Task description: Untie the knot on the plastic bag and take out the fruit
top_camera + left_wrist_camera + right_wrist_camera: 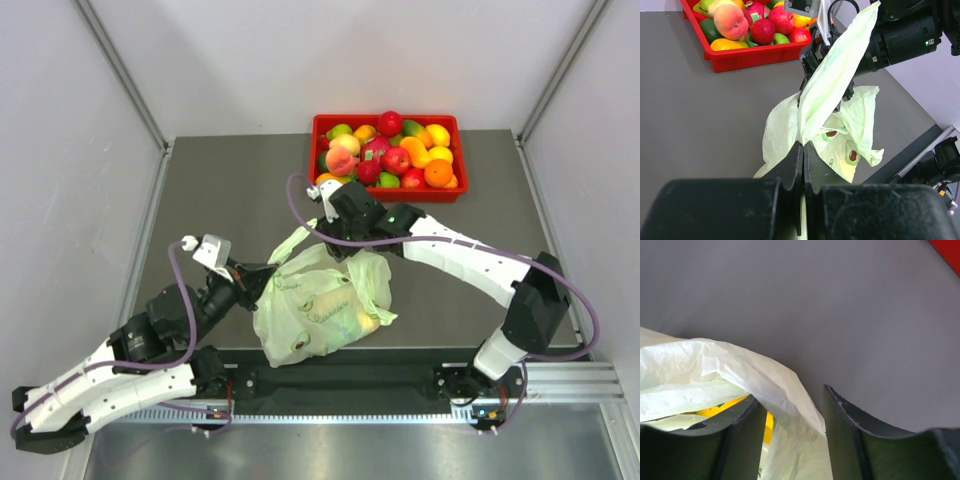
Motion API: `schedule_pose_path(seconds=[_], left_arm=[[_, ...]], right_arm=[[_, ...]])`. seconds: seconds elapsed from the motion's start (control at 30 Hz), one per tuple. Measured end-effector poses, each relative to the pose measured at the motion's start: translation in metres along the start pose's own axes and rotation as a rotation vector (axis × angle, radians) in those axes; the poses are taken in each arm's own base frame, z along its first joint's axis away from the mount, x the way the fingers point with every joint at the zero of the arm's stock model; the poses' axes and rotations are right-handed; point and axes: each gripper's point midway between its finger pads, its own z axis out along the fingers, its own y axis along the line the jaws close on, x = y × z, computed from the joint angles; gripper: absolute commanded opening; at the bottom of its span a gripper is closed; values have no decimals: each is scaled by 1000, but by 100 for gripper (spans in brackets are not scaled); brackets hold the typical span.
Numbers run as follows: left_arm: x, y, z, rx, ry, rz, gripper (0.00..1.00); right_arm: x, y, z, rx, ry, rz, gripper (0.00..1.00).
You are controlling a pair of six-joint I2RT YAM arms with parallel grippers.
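On bench (230, 190), plastic bag (315, 315) slumps near middle, between both arms. Its handle strip (832, 75) runs near-left to far-right, far end loose.
Near end: left pincer (803, 150), the closer one, clenched on bag film.
Far end: right pincer (795, 402), jaws apart, film lying between.
Bag pale green, crinkly, see-through.
No knot lump seen.
Yellow fruit (722, 409) shows through.

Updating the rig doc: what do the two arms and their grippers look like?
The left arm and right arm: white shell links, black joint housings, a purple cable looped along each. The left gripper and right gripper: flat dark fingers. No markings legible.
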Motion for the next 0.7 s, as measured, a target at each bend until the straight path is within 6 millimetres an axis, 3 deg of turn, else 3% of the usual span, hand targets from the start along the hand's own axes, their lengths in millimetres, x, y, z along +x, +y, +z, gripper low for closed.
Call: schedule_pose_path(seconds=[0.07,0.1,0.17,0.23,0.43,0.57,0.7], left_arm=[[0,1,0,-3,-4,-3,0],[0,1,0,-6,-7,-5,0],[2,4,1,-16,-8,-7,0],[5,7,2,-35,-9,-5,0],[4,18,7,-92,-41,-5,0],[-4,24,10,-137,-83,14,0],[-17,31,18,-198,-134,67,0]], right_arm=[[2,2,2,-13,8,-4,47],[4,4,5,-21,17,-5,32],[9,6,10,-33,35,-11,12],[15,7,13,-38,52,-8,0],[4,-3,9,9,28,0,0],[-32,-17,-9,68,-57,15,0],[-83,-38,-39,126,-194,50,0]])
